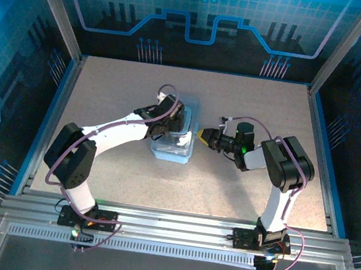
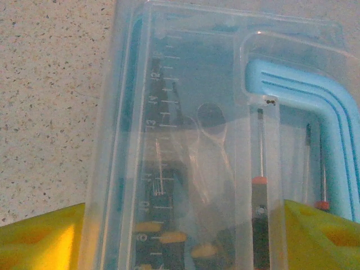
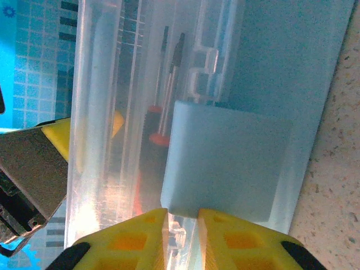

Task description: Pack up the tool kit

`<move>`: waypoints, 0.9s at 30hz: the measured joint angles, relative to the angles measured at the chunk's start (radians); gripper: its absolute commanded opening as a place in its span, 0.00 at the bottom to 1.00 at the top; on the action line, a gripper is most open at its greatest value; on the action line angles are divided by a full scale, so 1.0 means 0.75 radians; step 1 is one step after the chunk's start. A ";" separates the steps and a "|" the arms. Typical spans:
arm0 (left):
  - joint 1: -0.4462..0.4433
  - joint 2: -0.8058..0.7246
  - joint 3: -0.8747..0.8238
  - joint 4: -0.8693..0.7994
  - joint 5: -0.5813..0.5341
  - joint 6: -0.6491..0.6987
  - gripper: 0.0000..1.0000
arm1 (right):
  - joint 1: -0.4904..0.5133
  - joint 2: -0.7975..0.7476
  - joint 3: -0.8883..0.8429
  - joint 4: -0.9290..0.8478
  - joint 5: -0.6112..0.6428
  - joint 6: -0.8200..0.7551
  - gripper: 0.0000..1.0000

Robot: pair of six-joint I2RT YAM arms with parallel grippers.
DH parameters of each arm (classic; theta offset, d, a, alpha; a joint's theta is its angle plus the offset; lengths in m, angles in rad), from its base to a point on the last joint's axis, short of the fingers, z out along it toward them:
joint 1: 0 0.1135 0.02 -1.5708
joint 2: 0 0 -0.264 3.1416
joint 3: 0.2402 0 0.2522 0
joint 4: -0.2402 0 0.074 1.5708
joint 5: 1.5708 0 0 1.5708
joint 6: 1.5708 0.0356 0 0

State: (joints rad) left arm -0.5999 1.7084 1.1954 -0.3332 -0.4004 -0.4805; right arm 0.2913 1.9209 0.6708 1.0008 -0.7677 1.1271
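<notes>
- tool kit [image 1: 172, 150] sits flat mid-table [image 1: 240, 189], between the two arms; in the top view the left wrist covers part of it, but the near end, right side and far end of the pale blue case show.
- Left wrist view: the case runs off the frame at the right and bottom, and the contents are hazy through the clear lid [image 2: 169, 67].
- Readable inside: thin screwdrivers [image 2: 260, 146] with red collars, and the blue handle [image 2: 315, 95] at one corner. A dark rounded shape mid-case can't be identified. Ruler marks are moulded on the lid.
- Right wrist view: the case is cropped top and bottom. Screwdriver shafts [image 3: 171, 84] show through the wall; everything else inside is a blur.
- left gripper [image 1: 165, 131] [image 2: 184, 202]: part shut, yellow fingers [image 2: 39, 239] spread wide with the case between them, seemingly clamping it. One finger [image 3: 56, 135] shows at the far top edge of the case. Can't tell whether it touches the lid.
- right gripper [image 1: 200, 135] [image 3: 183, 212]: clenched to a thin slit, tips at the edge of the blue latch [image 3: 225, 163] on the case's right side. Can't tell if anything is pinched in the slit.
</notes>
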 measured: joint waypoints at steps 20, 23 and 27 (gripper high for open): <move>-0.010 0.005 0.000 0.022 -0.005 -0.001 0.75 | -0.077 -0.048 -0.044 -0.109 0.049 -0.030 0.23; -0.012 0.006 0.000 0.023 -0.005 -0.006 0.75 | -0.078 -0.048 -0.047 -0.123 0.067 -0.039 0.23; -0.027 0.011 -0.001 0.044 -0.005 -0.015 0.75 | -0.078 -0.048 -0.047 -0.144 0.081 -0.050 0.23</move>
State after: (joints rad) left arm -0.6205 1.7168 1.1950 -0.3004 -0.4042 -0.4919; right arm 0.2325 1.8851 0.6353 0.8925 -0.7071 1.0893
